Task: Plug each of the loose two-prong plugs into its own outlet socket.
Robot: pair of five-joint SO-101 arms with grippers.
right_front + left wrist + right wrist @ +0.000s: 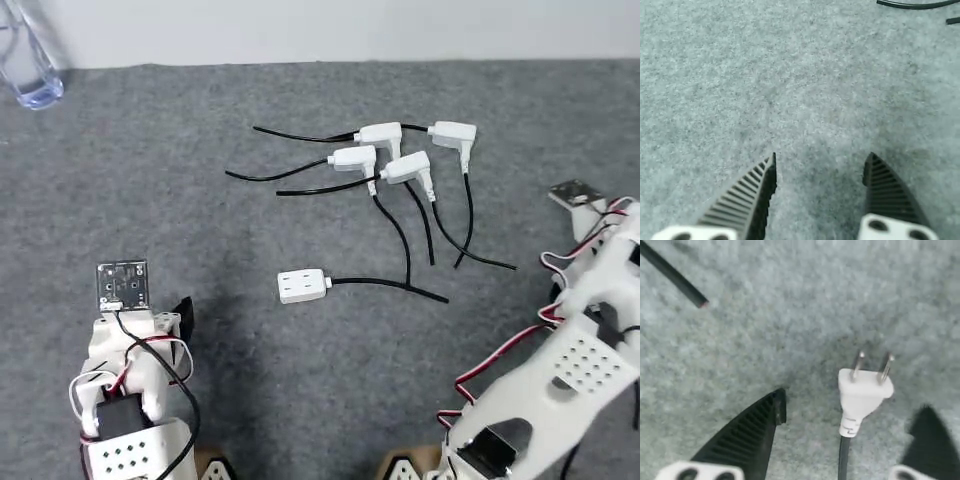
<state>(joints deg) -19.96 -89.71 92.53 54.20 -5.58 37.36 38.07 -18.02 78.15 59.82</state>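
Down on the counter (200, 120), the right pincer (855, 401) stands released, a two-prong plug (864, 390) lying between its jaws, touching neither, its cord (844, 460) cut off at the frame edge. Likewise the left pincer (822, 160) gapes; the socket block (302, 286) lies mid-counter.

A clear container (28, 70) stands on the grey carpet (200, 330), far corner.

Matt grey cloth table cover (200, 220), fuzzy and coarse like felt. Smooth white plastic two-prong plug (862, 390) with shiny bare-metal prongs (858, 362) and a smooth black rubbery cord (844, 460). Smooth, faintly glossy white plastic outlet socket block (302, 286). Matt black plastic fingers (757, 192) of the left gripper (822, 155), ridged on their inner faces, set on white plastic. Clear glossy container (25, 60).
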